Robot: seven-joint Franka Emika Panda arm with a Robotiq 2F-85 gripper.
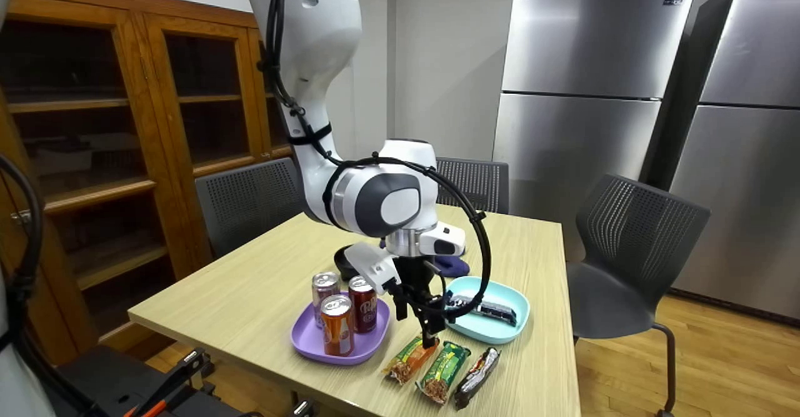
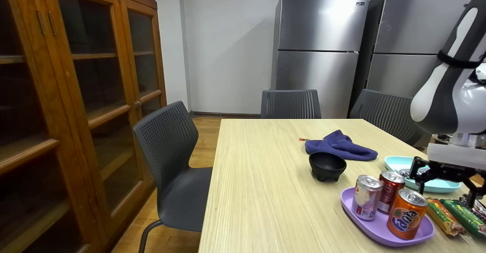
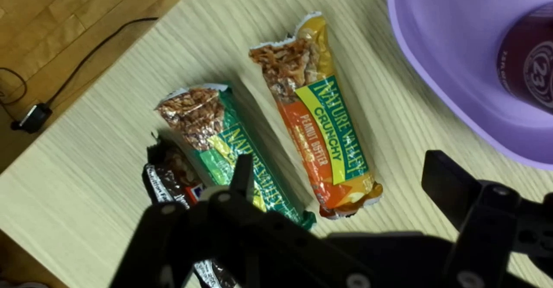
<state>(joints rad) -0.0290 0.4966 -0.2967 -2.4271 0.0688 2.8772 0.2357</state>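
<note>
My gripper (image 3: 339, 167) stands open with nothing between its fingers. It hangs over the far ends of three wrapped bars on the wooden table. The orange peanut butter bar (image 3: 309, 119) lies below the gap between the fingers in the wrist view. Beside it is a green bar (image 3: 190, 117), partly covered there by one of the fingers (image 3: 243, 173). A dark-wrapped bar (image 1: 477, 378) lies beyond the green one, half hidden by the gripper in the wrist view. In an exterior view the gripper (image 1: 415, 328) sits between a purple tray and a teal tray.
On the purple tray (image 2: 364, 228) stand three cans: an orange can (image 2: 406, 215), a dark red can (image 1: 364, 304) and a pale can (image 2: 367, 198). The teal tray (image 1: 522, 317) holds a wrapped bar (image 1: 494, 312). Farther back are a black bowl (image 2: 327, 165) and a blue cloth (image 2: 338, 146). Chairs surround the table.
</note>
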